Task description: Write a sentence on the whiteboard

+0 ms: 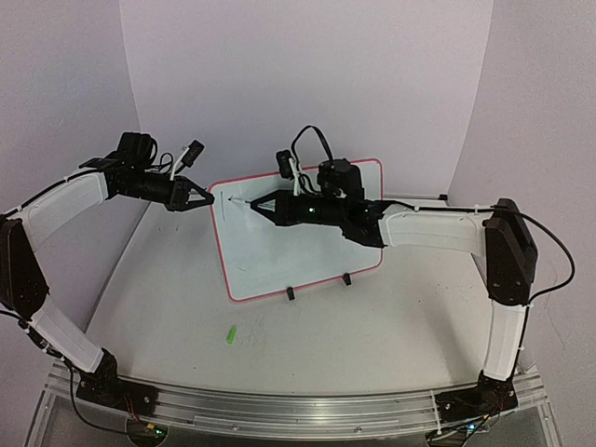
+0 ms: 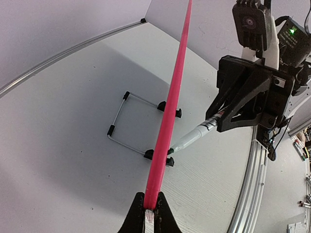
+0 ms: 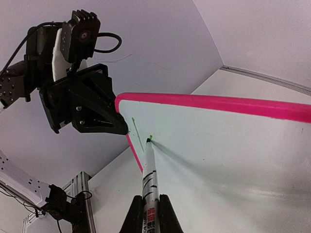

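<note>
one whiteboard [image 1: 307, 256], one marker [image 3: 149, 170], one small green object [image 1: 231, 333], one left hand [image 1: 207, 196], one right hand [image 1: 256, 203]

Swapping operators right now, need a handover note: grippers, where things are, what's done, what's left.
Left gripper: shut on the whiteboard, pinching its pink rim at the upper left corner.
Right gripper: shut on the marker, tip at the board near that same corner.
The whiteboard stands propped on its wire stand mid-table.
A small green piece, possibly the marker's cap, lies on the table in front of the board.
Done: one thin green stroke, no readable word.
Left: nearly all the writing.
</note>
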Robot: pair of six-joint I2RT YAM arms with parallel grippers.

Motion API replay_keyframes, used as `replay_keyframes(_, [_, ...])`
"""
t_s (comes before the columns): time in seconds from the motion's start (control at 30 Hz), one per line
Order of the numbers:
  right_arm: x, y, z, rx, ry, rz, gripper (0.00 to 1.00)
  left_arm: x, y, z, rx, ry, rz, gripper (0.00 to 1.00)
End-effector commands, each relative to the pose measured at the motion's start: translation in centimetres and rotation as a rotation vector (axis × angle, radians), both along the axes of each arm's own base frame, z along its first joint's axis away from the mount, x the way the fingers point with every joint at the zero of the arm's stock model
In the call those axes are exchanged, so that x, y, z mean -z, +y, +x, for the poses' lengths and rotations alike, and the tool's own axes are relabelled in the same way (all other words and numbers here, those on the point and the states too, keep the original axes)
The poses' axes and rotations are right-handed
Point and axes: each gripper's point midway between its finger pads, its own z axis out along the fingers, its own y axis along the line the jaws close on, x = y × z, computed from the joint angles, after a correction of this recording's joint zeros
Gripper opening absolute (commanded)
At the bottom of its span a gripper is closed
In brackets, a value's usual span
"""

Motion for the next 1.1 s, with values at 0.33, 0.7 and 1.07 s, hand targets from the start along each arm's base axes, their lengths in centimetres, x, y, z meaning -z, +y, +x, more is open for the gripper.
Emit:
replay_keyframes(0.33, [0.9,0.9,0.4,0.003,0.008,-0.003,0.00,-2.2,0.0,-0.7,0.016,-0.075,-0.024,0.00])
replay_keyframes(0.7, [0.4,-1.3,0.9,0.111,-0.018,-0.006,0.00,-2.3,0.1,-0.8,0.014,-0.078,-0.022,0.00])
replay_keyframes(1.07, [0.9,-2.0,0.6,0.128,-0.015,-0.012,0.00,-2.4,0.1,-0.9,0.014,-0.080,-0.023,0.00])
